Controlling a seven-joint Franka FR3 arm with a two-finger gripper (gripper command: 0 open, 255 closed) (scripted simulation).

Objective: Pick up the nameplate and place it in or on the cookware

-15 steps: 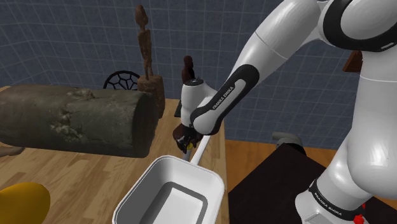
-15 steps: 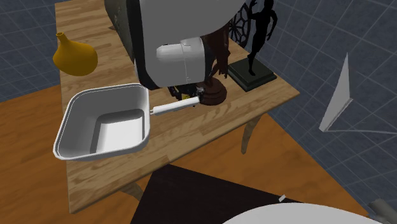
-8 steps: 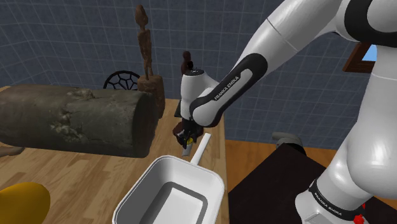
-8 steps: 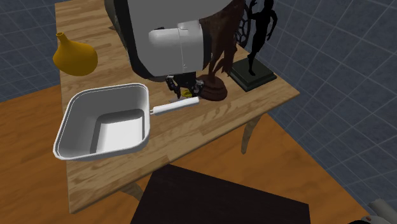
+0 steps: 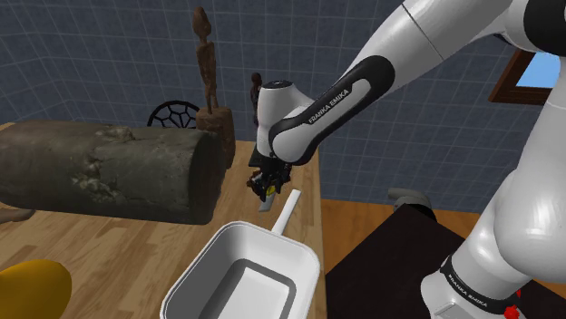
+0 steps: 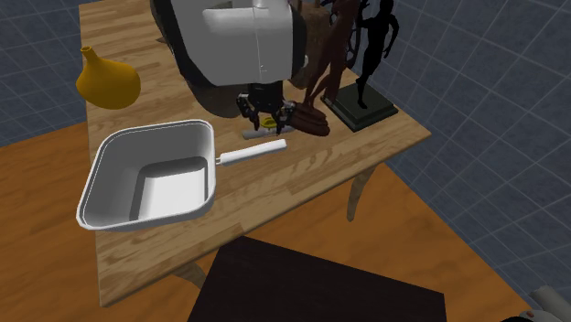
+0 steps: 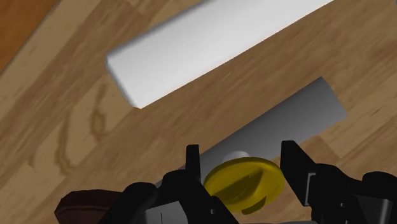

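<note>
You can see the black gripper clasping the nameplate, a glossy yellow oval, with both fingers against its sides, lifted over the wood-grain table. The wrist view gives you that grip. The shoulder view gives you one white, rectangular, round-cornered pan at the gripper's 7 o'clock. The second exterior view adds two slender figurines, one brown and one black, and one yellow gourd.
</note>
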